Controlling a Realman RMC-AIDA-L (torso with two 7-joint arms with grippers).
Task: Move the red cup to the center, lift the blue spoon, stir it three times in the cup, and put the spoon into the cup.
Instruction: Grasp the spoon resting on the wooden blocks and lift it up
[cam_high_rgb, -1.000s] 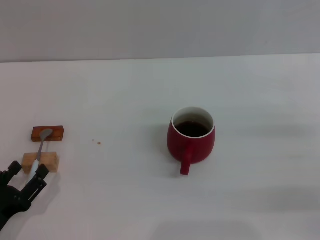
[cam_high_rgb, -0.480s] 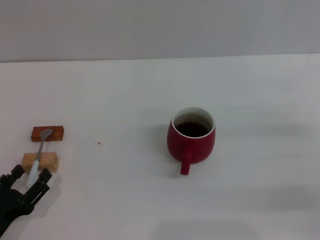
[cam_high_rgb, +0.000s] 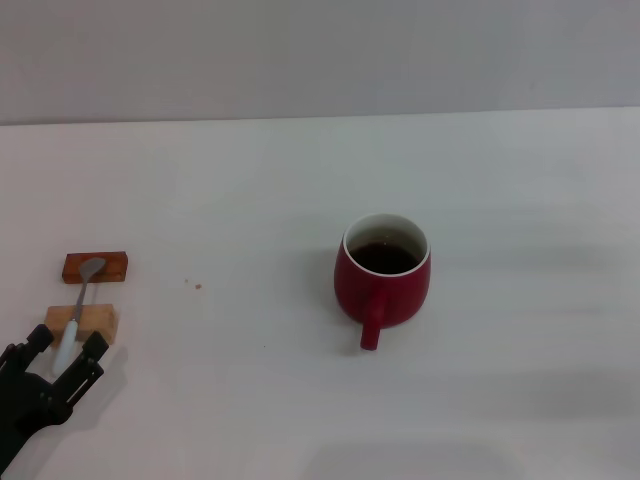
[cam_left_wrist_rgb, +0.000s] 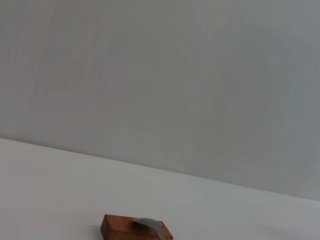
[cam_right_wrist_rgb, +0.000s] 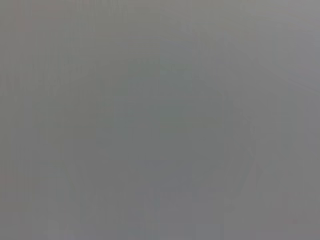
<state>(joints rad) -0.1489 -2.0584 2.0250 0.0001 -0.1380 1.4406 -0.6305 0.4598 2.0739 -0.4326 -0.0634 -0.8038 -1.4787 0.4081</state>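
The red cup (cam_high_rgb: 383, 280) stands near the table's middle, its handle pointing to the front edge and dark liquid inside. The blue spoon (cam_high_rgb: 76, 310) lies across two wooden blocks at the left, its grey bowl on the dark block (cam_high_rgb: 95, 267) and its pale handle over the light block (cam_high_rgb: 80, 322). My left gripper (cam_high_rgb: 60, 350) is open at the front left, its fingers on either side of the handle's end. The left wrist view shows the dark block (cam_left_wrist_rgb: 120, 227) with the spoon's bowl (cam_left_wrist_rgb: 147, 223) on it. My right gripper is out of view.
The white table (cam_high_rgb: 500, 180) runs back to a grey wall (cam_high_rgb: 320, 50). A small reddish speck (cam_high_rgb: 198, 287) lies between the blocks and the cup. The right wrist view shows only plain grey.
My left gripper has shifted slightly toward the front edge and a little to the right, still around the handle's end. The spoon, blocks and cup have not moved.
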